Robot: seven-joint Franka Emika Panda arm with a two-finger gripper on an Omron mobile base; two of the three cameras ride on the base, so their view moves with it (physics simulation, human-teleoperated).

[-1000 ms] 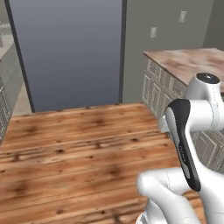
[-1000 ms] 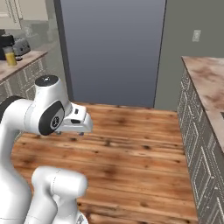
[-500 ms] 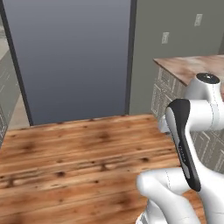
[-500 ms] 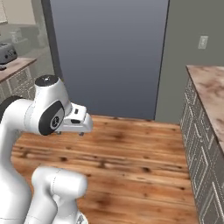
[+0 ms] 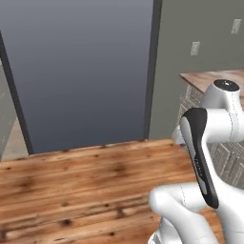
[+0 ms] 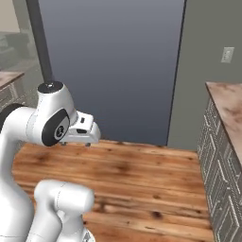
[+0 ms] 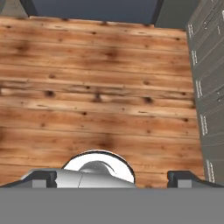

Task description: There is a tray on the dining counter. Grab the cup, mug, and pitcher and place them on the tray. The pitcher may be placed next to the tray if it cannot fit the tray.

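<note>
The tray, dining counter, cup, mug and pitcher are out of view. My gripper hangs at the end of the folded white arm, over the wooden floor. In the hand view its dark fingertips stand far apart, so the gripper is open with nothing between them, and plank floor lies below.
A tall dark grey panel fills the wall ahead, with grey wall and outlets to its right. A marbled worktop over grey drawer fronts runs along the right side. Another counter edge shows far left.
The whole picture has shifted: the base has driven closer to the grey panel, which looms larger, and the side counters have slid outward. The arm keeps its pose and the gripper stays open.
</note>
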